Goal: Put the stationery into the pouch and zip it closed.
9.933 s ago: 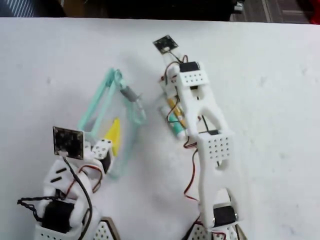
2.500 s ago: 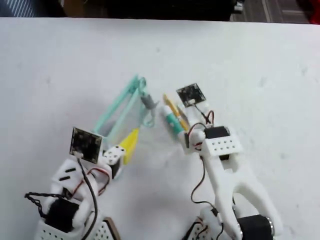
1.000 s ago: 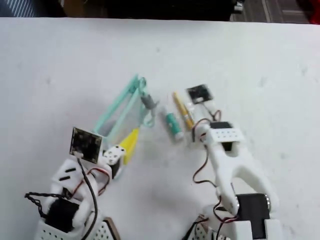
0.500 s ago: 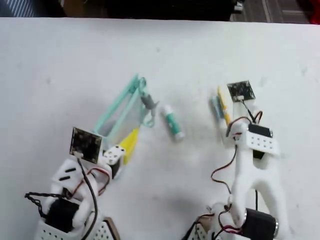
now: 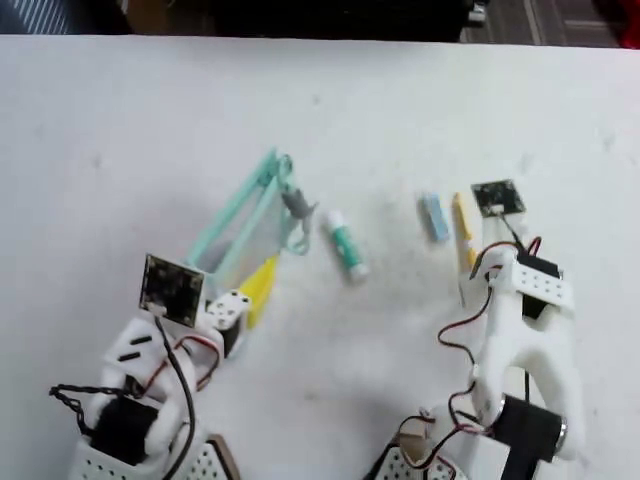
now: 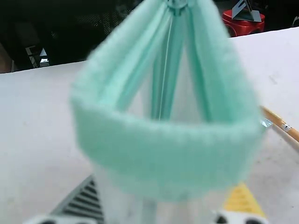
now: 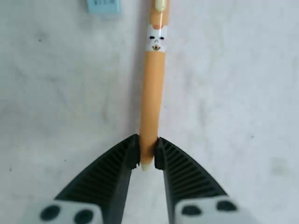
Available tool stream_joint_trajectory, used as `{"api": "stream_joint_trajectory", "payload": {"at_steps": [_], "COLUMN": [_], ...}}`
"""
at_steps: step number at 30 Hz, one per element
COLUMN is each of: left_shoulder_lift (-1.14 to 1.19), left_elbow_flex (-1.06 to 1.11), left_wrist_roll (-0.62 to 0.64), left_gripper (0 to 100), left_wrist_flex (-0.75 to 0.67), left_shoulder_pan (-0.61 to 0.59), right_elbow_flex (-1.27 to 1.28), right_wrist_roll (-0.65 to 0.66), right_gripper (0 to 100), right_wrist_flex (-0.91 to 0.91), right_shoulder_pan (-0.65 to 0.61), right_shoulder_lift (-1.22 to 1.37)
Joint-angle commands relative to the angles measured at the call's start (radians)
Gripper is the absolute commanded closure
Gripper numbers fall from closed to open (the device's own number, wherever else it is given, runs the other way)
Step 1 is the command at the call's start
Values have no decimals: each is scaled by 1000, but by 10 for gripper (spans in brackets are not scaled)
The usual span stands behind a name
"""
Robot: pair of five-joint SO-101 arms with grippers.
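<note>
1. Right wrist view is showing the right gripper [image 7: 148, 156] pinching the tail end of a slim orange plastic pen with a little face printed on it [image 7: 154, 79]. The jaws are clamping tight on it, and the pen is lying flat on the white table [image 7: 243, 93].
2. A small light-blue eraser block [image 7: 103, 4] is sitting just beside the pen's far end, not touching it.
3. In the high view the right gripper [image 5: 469, 268] is hanging over the right side of the table, with the pen [image 5: 463, 230] and the eraser [image 5: 433, 217] lying side by side just ahead of it.
4. A green-and-white glue stick [image 5: 345, 245] is lying on its own between the eraser and the pouch, close to the pouch's grey zipper pull [image 5: 297, 205].
5. The left gripper [image 5: 243, 293] is gripping the near end of the mint-green pouch with clear sides [image 5: 232, 205], jaws closed on it.
6. Left wrist view is looking straight into the pouch [image 6: 163, 154], its mouth gaping wide open.
</note>
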Motion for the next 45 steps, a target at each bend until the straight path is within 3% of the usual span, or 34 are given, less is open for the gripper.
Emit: {"api": "stream_joint_trajectory", "payload": {"at_steps": [1,4,6,9,13,18,30,41,45], "left_shoulder_lift": [4,4,4,4,4,4,4,4,4], "left_elbow_flex": [-6,-5,-5,-6,-9,-11,-11,-8,-8], "left_wrist_roll": [-3,-3,-3,-3,-3,-3,-3,-3,-3], "left_gripper": [782,782,782,782,782,782,782,782,782], "left_wrist_flex": [-18,-20,-20,-20,-17,-17,-15,-18,-18], "left_shoulder_pan": [-2,-1,1,-5,-5,-5,-7,-7,-7], "right_elbow_flex": [-34,-58,-74,-120,-279,-528,-973,-1068,-1068], "right_wrist_roll": [-20,-57,-54,-54,-63,-192,-238,-239,-239], "right_gripper": [878,728,706,746,793,794,796,800,936], "right_wrist_flex": [15,21,22,31,171,242,283,309,312], "right_shoulder_pan": [38,67,65,24,-79,-165,-170,-177,-177], "right_shoulder_lift": [5,-21,-48,-99,-120,13,638,803,805]}}
